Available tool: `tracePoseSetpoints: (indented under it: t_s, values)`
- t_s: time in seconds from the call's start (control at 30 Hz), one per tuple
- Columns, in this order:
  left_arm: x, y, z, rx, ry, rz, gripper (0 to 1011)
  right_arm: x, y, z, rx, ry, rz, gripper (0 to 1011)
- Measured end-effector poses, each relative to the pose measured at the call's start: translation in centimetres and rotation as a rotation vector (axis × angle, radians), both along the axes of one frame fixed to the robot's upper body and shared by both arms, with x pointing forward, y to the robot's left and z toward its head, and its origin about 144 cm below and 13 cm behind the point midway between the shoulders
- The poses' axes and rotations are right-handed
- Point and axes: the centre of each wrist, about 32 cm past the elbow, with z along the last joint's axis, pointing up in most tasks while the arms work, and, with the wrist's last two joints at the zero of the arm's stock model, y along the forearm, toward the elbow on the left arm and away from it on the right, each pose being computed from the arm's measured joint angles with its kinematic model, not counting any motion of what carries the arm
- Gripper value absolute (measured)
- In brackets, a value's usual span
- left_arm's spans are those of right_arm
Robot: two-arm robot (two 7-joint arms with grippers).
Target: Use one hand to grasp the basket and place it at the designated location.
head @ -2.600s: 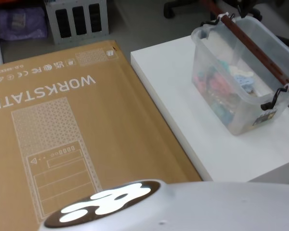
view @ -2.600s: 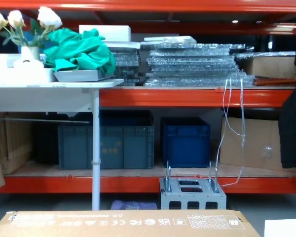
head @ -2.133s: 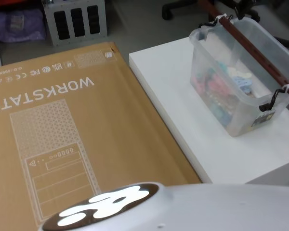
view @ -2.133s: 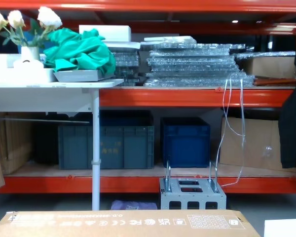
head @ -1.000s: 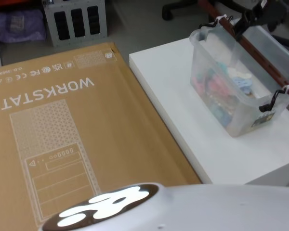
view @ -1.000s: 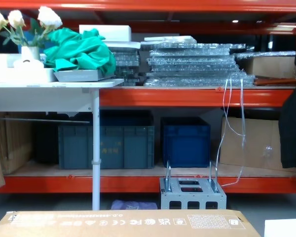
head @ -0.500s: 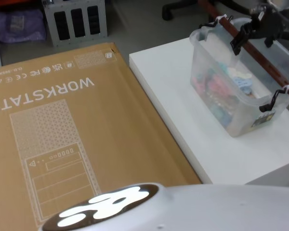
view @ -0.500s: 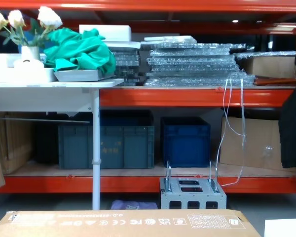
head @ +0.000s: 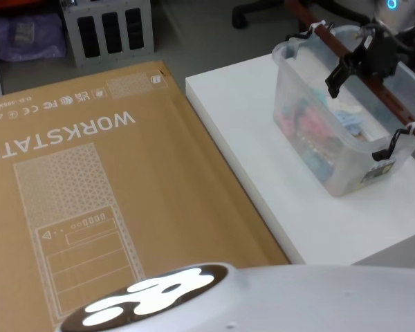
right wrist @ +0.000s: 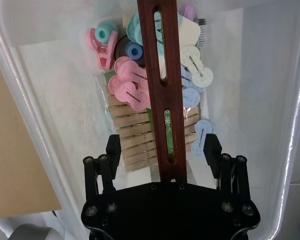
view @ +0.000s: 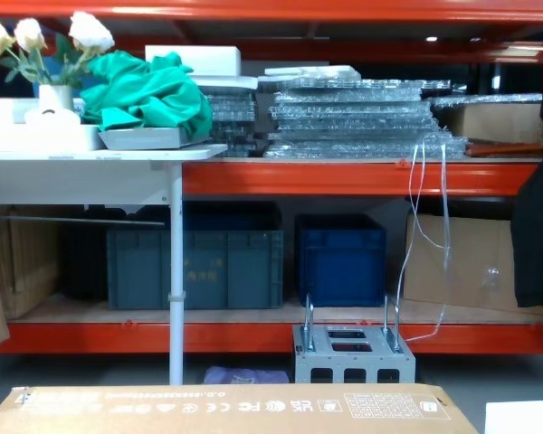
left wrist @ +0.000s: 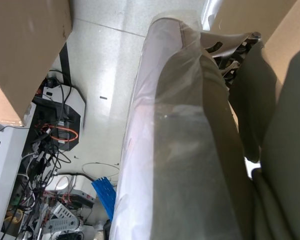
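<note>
While the right gripper [head: 360,69] hangs over the basket [head: 346,173], its fingers [right wrist: 113,147] stand wide apart either side of the brown handle [right wrist: 151,75], not clamping it. Basket sits on the white table [head: 263,159] beside a cardboard box [head: 159,207]; coloured pegs [right wrist: 132,95] lie inside.

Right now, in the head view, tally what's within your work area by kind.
Translucent whitish plastic basket with reddish-brown bar handle: 1
Flat brown cardboard box: 1
White table: 1
Black right gripper: 1
Total: 4
</note>
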Motion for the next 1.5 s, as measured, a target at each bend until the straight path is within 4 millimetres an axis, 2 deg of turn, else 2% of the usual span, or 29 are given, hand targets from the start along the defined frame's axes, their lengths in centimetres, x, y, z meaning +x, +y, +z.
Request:
tracePoseSetpoints:
  t_s: [0.23, 0.6, 0.8, 0.83, 1.03, 1.07, 1.17, 1.2, 1.37, 1.4, 1.5]
  values:
    - [0.0, 0.0, 0.0, 0.0, 0.0, 0.0, 0, 0.5, -0.3, -1.3, 0.014, 0.034, -0.003, 1000]
    - [0.0, 0.0, 0.0, 0.0, 0.0, 0.0, 0, 0.6, -0.2, -1.4, 0.009, 0.04, 0.002, 994]
    - [0.0, 0.0, 0.0, 0.0, 0.0, 0.0, 0, 0.5, -0.2, -1.4, 0.009, 0.039, 0.0, 856]
    - [0.0, 0.0, 0.0, 0.0, 0.0, 0.0, 0, 0.5, -0.2, -1.4, 0.009, 0.039, 0.0, 795]
    - [0.0, 0.0, 0.0, 0.0, 0.0, 0.0, 0, 0.5, -0.2, -1.3, 0.008, 0.038, -0.001, 641]
    - [0.0, 0.0, 0.0, 0.0, 0.0, 0.0, 0, 0.5, -0.2, -1.3, 0.008, 0.038, -0.001, 583]
    - [0.0, 0.0, 0.0, 0.0, 0.0, 0.0, 0, 0.5, -0.2, -1.3, 0.008, 0.038, -0.001, 527]
    - [0.0, 0.0, 0.0, 0.0, 0.0, 0.0, 0, 0.5, -0.2, -1.3, 0.008, 0.038, -0.001, 467]
    - [0.0, 0.0, 0.0, 0.0, 0.0, 0.0, 0, 0.5, -0.2, -1.3, 0.007, 0.037, -0.002, 319]
    - [0.0, 0.0, 0.0, 0.0, 0.0, 0.0, 0, 0.5, -0.2, -1.3, 0.007, 0.037, -0.002, 262]
    - [0.0, 0.0, 0.0, 0.0, 0.0, 0.0, 0, 0.5, -0.2, -1.3, 0.007, 0.037, -0.002, 196]
